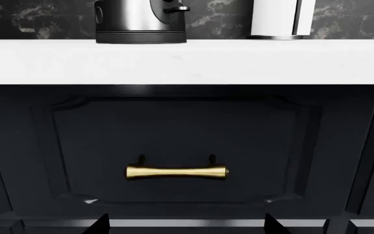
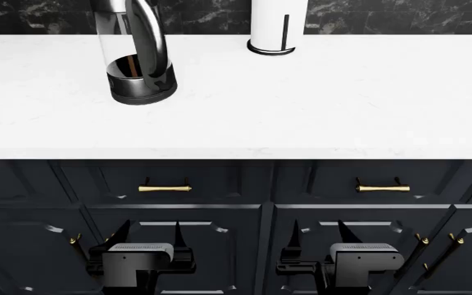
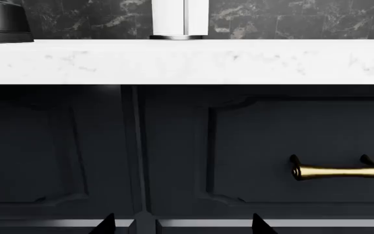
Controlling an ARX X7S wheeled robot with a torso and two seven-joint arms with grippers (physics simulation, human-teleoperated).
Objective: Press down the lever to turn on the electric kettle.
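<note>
The electric kettle [image 2: 137, 67] stands at the back left of the white counter, with a clear glass body, a dark base ring and a looped chrome handle [image 2: 150, 43]. In the left wrist view its lower part [image 1: 140, 22] shows, with the lever [image 1: 176, 8], a small black tab, jutting from its side. I cannot make out the lever in the head view. My left gripper [image 2: 149, 230] [image 1: 185, 225] and right gripper [image 2: 319, 230] [image 3: 183, 225] are both open and empty. They hang low in front of the dark cabinet, below the counter and far from the kettle. The kettle base [image 3: 2, 22] shows in the right wrist view.
A white paper-towel roll [image 2: 273, 24] on a black wire stand is at the back of the counter [image 2: 302, 110], right of the kettle. Dark drawers with brass handles [image 2: 165, 187] [image 2: 382, 187] face the grippers. A black marble wall [image 2: 400, 15] backs the counter.
</note>
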